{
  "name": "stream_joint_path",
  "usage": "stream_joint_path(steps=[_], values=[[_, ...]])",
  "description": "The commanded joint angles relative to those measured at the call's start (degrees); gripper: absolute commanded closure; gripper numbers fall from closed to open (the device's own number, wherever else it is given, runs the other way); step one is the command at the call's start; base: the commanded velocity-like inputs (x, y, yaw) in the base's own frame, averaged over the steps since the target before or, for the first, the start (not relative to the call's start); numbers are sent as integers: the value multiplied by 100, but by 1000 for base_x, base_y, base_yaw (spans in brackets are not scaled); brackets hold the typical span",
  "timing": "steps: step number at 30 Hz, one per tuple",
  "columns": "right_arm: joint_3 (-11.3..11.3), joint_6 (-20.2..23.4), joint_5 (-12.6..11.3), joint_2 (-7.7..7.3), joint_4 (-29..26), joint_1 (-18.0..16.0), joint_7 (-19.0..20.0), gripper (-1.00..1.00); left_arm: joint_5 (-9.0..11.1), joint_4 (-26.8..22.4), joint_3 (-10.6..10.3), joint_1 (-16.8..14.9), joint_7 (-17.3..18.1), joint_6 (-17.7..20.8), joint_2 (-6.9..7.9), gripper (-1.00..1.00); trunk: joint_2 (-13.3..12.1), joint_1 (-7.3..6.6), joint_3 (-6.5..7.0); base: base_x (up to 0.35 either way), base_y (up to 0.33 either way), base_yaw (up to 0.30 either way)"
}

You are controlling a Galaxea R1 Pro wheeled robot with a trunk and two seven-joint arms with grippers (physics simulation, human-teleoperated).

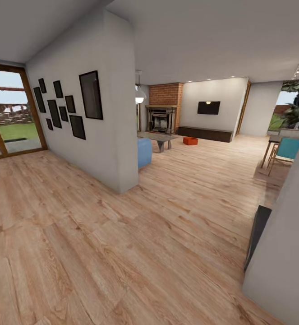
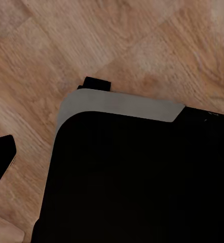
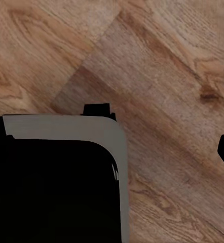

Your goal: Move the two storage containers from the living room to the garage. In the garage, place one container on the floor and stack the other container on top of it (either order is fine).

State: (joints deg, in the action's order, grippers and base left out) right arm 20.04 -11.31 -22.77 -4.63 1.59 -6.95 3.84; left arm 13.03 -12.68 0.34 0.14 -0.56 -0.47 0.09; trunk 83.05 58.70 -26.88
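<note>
Storage container (image 1: 190,141) on wood floor (image 1: 122,234) far ahead in living room, before TV wall (image 1: 209,107), right of fireplace (image 1: 161,118). Partition wall (image 1: 95,113) ahead-left; chair (image 1: 284,151) ahead-right. Robot base (image 2: 142,177) below both wrists.

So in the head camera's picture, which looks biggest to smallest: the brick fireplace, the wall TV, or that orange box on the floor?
As they look in the head view:
1. Brick fireplace, clearly largest.
2. Wall TV.
3. Orange box, clearly smaller than the TV.
All three are far away, so true sizes are unsure.

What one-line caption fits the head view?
Wood-floored hallway looking past a picture-hung wall to the living room: brick fireplace, wall TV, one orange-red storage container on the floor.
</note>
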Motion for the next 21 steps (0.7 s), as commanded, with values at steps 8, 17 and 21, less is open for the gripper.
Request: stream_joint_path(steps=[8, 17, 21], values=[[39, -29, -61, -8, 17, -8, 38, -100, 33, -7, 0, 2, -6, -5, 0, -100, 3, 3, -5, 323, 0, -288], [43, -29, -53, -12, 17, -8, 38, -100, 33, -15, 1, 1, -6, -6, 0, -100, 3, 3, -5, 323, 0, -246], [79, -30, -40, -15, 17, -8, 38, -100, 33, -15, 0, 2, -6, -6, 0, -100, 3, 3, -5, 323, 0, -38]])
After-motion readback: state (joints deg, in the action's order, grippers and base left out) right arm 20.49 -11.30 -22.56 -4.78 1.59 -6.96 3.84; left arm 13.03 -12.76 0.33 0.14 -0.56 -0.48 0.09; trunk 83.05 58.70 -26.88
